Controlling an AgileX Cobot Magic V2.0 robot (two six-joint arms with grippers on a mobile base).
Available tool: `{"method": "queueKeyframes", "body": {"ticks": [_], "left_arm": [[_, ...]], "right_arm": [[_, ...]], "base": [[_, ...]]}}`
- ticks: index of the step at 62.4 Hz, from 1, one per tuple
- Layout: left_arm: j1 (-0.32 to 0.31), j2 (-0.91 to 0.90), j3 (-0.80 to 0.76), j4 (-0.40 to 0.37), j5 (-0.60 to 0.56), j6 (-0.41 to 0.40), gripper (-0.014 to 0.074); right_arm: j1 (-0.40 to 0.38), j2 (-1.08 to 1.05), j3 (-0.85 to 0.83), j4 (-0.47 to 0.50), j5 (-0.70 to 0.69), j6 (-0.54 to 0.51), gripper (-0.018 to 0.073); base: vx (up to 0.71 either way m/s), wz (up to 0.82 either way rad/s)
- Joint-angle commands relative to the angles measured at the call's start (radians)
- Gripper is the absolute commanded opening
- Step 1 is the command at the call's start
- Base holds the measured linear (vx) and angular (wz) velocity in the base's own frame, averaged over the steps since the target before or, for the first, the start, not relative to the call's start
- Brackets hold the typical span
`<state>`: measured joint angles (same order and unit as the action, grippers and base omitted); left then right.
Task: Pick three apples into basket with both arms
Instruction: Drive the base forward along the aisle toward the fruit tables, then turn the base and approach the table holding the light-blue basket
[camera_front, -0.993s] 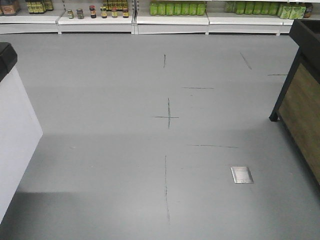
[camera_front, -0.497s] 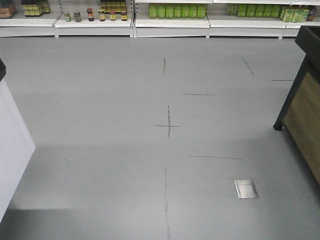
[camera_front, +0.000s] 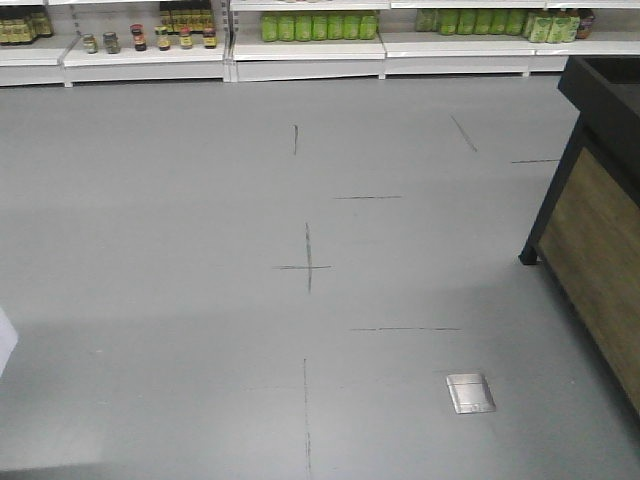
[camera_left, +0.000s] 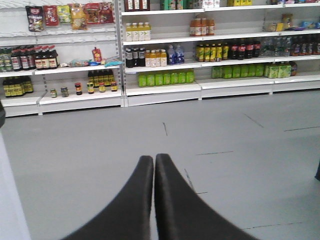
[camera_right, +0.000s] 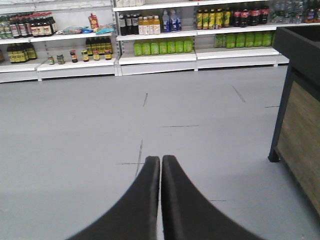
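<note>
Our left gripper (camera_left: 154, 159) holds its flat, black, wedge-shaped jaws together over the plain grey floor (camera_front: 180, 300), with nothing between them. Our right gripper (camera_right: 161, 159) also has its jaws pressed together, gripping nothing, near the black-framed, wood-panelled display stand (camera_front: 590, 240). A small square metal floor plate (camera_front: 470, 392) lies near the stand's foot. White shop shelves (camera_front: 310, 45) carrying green bottles (camera_front: 315, 27) run beyond the stand. We cannot tell where the three apples or the basket are.
</note>
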<state>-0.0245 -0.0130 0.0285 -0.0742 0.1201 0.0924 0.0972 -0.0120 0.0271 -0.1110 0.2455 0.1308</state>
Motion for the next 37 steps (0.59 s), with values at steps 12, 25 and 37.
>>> {"method": "queueKeyframes", "body": {"ticks": [12, 25, 37], "left_arm": [[0.003, -0.012, -0.025, -0.010, -0.072, 0.002, -0.0006], [0.003, -0.012, -0.025, -0.010, -0.072, 0.002, -0.0006], [0.003, -0.012, -0.025, -0.010, -0.072, 0.002, -0.0006]], "right_arm": [[0.001, -0.012, 0.014, -0.013, -0.073, -0.008, -0.0005], [0.001, -0.012, 0.014, -0.013, -0.073, -0.008, -0.0005], [0.001, -0.012, 0.014, -0.013, -0.073, -0.008, -0.0005]], "base": [[0.15, -0.38], [0.14, -0.51], [0.15, -0.58]]}}
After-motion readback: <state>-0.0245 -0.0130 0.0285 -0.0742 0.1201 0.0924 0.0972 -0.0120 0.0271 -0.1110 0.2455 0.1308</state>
